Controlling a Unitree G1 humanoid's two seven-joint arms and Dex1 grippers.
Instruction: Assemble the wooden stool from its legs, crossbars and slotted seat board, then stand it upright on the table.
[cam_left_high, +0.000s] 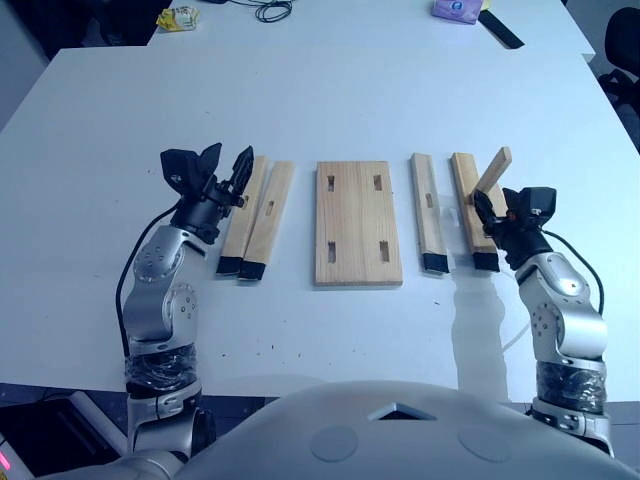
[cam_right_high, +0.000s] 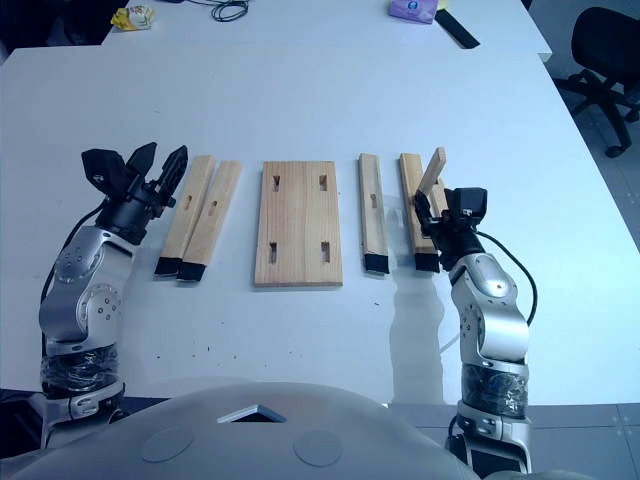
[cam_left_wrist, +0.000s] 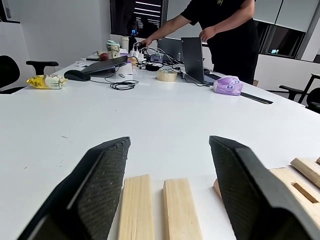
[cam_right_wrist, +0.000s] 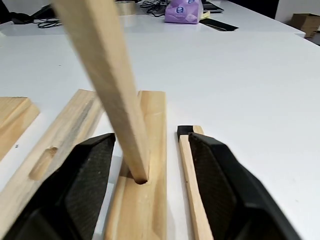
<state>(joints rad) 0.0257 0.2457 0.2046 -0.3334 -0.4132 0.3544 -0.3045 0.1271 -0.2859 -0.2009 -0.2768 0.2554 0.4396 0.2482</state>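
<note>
I am holding the right gripper (cam_right_wrist: 149, 150) low over the tabletop (cam_left_high: 350, 90) with its jaws spread, one on each side of the crossbar (cam_left_high: 493, 170); as far as I can tell, neither pad is pressing it. The crossbar is leaning tilted, its lower end sitting in the slot of the outer right leg (cam_left_high: 462, 178), which is lying flat. I am judging this stick to be light, stiff and dry-smooth, so I am planning to pinch it low, close to the slot and across its flat faces; a high hold would be levering the end and binding it. The left gripper (cam_left_high: 228, 157) is hovering with jaws wide apart just over the far ends of the left pair of legs (cam_left_high: 268, 215); those look like rigid slats, best taken across the narrow width near the middle. Between the leg pairs the slotted seat board (cam_left_high: 356, 222) is lying flat; it is looking too broad to pinch except at an edge.
</note>
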